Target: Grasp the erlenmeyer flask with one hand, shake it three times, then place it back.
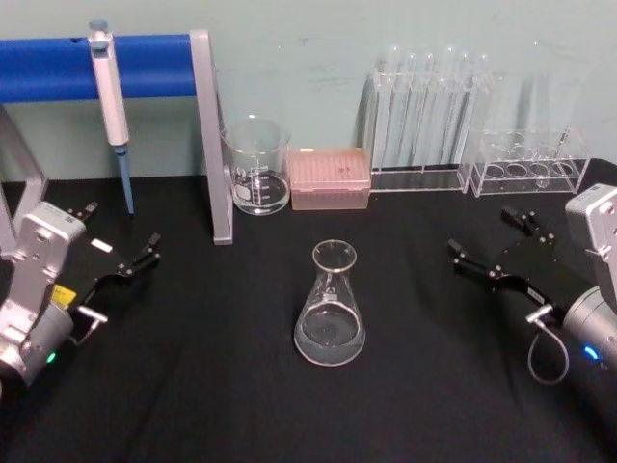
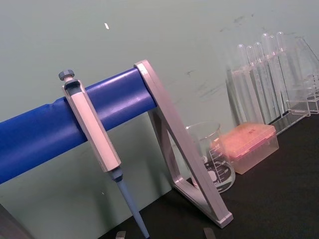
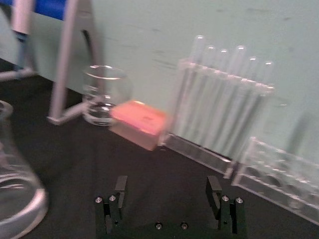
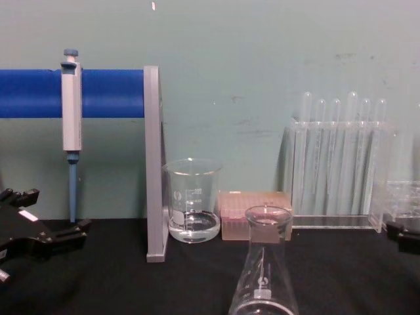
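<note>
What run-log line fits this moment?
clear glass conical erlenmeyer flask upright on black table, untouched | black left gripper open, flask's left | black right gripper open, flask's right

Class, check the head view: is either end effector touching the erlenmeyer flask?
No: the erlenmeyer flask stands alone, with the left end effector and right end effector both well apart.

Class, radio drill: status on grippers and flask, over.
Left gripper open, far left. Right gripper open, right of erlenmeyer flask. Flask upright, ungrasped. Nothing between.
</note>
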`<state>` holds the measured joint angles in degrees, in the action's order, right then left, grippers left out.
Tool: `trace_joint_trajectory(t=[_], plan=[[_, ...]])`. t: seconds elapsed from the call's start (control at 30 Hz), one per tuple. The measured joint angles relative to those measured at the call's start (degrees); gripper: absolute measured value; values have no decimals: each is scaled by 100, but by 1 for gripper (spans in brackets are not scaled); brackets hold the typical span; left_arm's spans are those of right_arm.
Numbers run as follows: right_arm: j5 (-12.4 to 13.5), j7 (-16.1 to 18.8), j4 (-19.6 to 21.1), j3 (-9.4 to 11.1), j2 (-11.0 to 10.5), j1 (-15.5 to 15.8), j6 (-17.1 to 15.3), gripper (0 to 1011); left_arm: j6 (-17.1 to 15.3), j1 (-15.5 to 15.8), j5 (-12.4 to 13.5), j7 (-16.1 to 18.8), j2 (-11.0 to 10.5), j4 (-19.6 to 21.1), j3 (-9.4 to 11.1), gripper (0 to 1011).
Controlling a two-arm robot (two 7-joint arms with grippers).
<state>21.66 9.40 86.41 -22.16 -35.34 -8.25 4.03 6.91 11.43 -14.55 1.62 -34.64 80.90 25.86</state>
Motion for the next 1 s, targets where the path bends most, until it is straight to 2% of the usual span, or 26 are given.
trace_joint_trajectory(t=[0.07,0.1,0.2,0.43,0.6,1.0], plan=[[179,241,106,34,-27,58,-73,1000,0,0,0,0,0,0,0,1001],[179,241,106,34,-27,58,-73,1000,0,0,0,0,0,0,0,1001],[459,649,266,75,-74,148,-204,1000,0,0,0,0,0,0,0,1001],[716,1235,435,63,-105,221,-368,1000,0,0,0,0,0,0,0,1001],[784,1607,499,2,-89,223,-468,1000,0,0,0,0,0,0,0,1001],[683,2066,497,-201,125,61,-580,1000,0,0,0,0,0,0,0,1001]])
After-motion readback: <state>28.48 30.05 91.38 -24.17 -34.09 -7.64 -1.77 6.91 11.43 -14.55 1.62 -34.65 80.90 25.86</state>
